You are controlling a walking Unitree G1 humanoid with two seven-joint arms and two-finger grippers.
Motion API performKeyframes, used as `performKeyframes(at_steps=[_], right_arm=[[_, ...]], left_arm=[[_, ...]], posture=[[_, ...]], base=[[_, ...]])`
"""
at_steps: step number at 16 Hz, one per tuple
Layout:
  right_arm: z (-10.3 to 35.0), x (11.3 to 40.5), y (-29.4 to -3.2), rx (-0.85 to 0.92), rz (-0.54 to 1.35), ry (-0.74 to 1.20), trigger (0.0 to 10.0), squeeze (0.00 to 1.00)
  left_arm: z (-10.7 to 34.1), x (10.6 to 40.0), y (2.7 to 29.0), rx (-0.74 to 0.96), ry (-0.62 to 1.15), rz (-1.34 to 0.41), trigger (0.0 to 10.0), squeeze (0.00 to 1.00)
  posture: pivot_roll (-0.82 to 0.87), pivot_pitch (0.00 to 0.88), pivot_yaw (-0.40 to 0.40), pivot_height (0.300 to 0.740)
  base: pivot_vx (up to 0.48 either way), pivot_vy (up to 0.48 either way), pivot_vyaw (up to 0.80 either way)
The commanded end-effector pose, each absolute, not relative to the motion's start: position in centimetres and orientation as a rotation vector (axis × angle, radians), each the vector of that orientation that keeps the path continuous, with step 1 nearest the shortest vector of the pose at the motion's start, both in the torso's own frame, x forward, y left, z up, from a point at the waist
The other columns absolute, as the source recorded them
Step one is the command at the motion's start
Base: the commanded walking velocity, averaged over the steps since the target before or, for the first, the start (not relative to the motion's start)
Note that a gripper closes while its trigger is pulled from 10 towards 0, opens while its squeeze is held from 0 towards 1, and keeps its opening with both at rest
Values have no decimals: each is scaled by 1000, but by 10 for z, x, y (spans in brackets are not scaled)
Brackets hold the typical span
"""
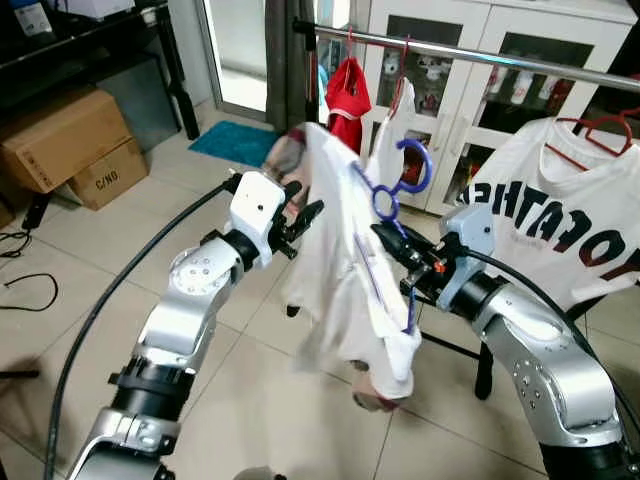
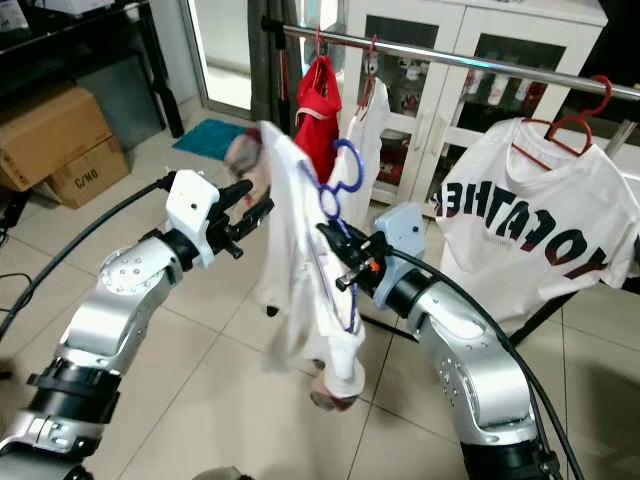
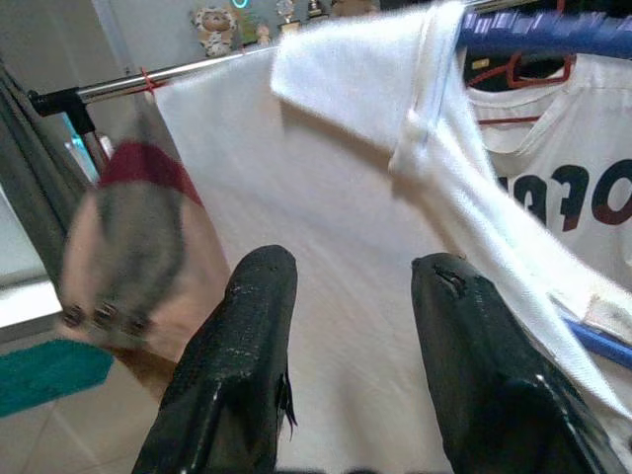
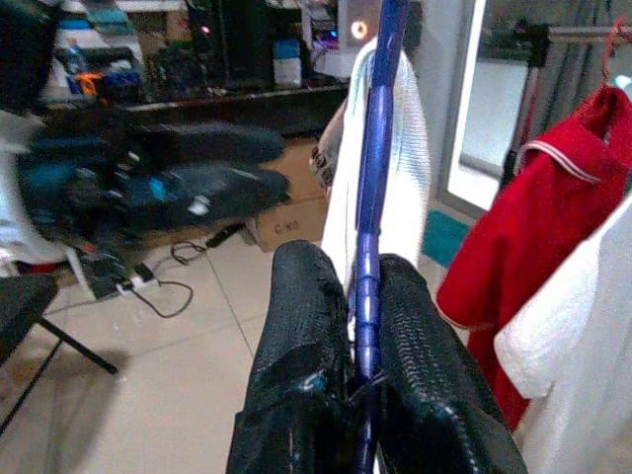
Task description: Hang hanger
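Observation:
A blue hanger (image 1: pixel 405 175) carries a white shirt (image 1: pixel 345 290) in mid-air before the clothes rail (image 1: pixel 480 55). My right gripper (image 1: pixel 395 240) is shut on the hanger's blue bar (image 4: pixel 380 118), just below its hook. The hook stands below the rail and apart from it. My left gripper (image 1: pixel 305 215) is open at the shirt's left shoulder, and its fingers (image 3: pixel 247 336) stand apart with the white cloth (image 3: pixel 326 197) just beyond them. A blurred pink and grey part of the garment (image 1: pixel 288 152) hangs by the left gripper.
On the rail hang a red garment (image 1: pixel 347 100), a white one beside it, and a white lettered shirt (image 1: pixel 560 220) on a red hanger (image 1: pixel 590 130). A white glass-door cabinet (image 1: pixel 470 90) stands behind. Cardboard boxes (image 1: pixel 70 140) and a teal mat (image 1: pixel 235 142) lie on the left of the tiled floor.

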State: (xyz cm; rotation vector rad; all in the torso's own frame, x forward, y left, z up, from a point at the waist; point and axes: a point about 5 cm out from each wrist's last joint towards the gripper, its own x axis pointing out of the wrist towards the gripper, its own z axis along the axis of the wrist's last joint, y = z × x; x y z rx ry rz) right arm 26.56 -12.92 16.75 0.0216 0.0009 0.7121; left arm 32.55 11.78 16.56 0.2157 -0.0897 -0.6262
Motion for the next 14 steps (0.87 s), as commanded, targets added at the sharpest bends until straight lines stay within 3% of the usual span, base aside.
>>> performKeyframes(at_steps=[1, 2, 3, 4, 5, 6, 7, 8, 14], right_arm=[[176, 262, -124, 19, 761, -33, 0, 0], [176, 261, -122, 19, 773, -31, 0, 0], [177, 260, -121, 23, 789, -33, 0, 0], [177, 259, -120, 27, 802, -35, 0, 0], [178, 258, -119, 29, 815, -35, 0, 0], [178, 256, -118, 29, 831, -32, 0, 0], [178, 256, -118, 27, 835, -29, 0, 0], [177, 256, -118, 26, 836, -28, 0, 0], [172, 254, -119, 12, 847, 1, 0, 0]], left_arm=[[172, 328, 114, 196, -125, -642, 10000, 0], [172, 328, 112, 192, -125, -660, 9255, 0], [171, 328, 110, 191, -122, -669, 3137, 0], [170, 328, 109, 188, -123, -676, 1098, 0], [170, 328, 108, 182, -127, -693, 0, 0], [170, 325, 103, 170, -137, -743, 0, 0], [170, 323, 100, 171, -140, -763, 4235, 0], [169, 323, 100, 176, -140, -756, 10000, 0], [165, 310, 97, 195, -108, -840, 10000, 0]], posture=[[-62, 0, 20, 740], [-62, 0, 20, 740], [-65, 0, 20, 740], [-66, 0, 20, 740], [-66, 0, 19, 740], [-65, 0, 19, 740], [-66, 0, 20, 740], [-66, 0, 20, 740], [-69, 0, 19, 740]], base=[[0, 0, 0], [0, 0, 0], [0, 0, 0], [0, 0, 0], [0, 0, 0], [0, 0, 0], [0, 0, 0], [0, 0, 0], [0, 0, 0]])
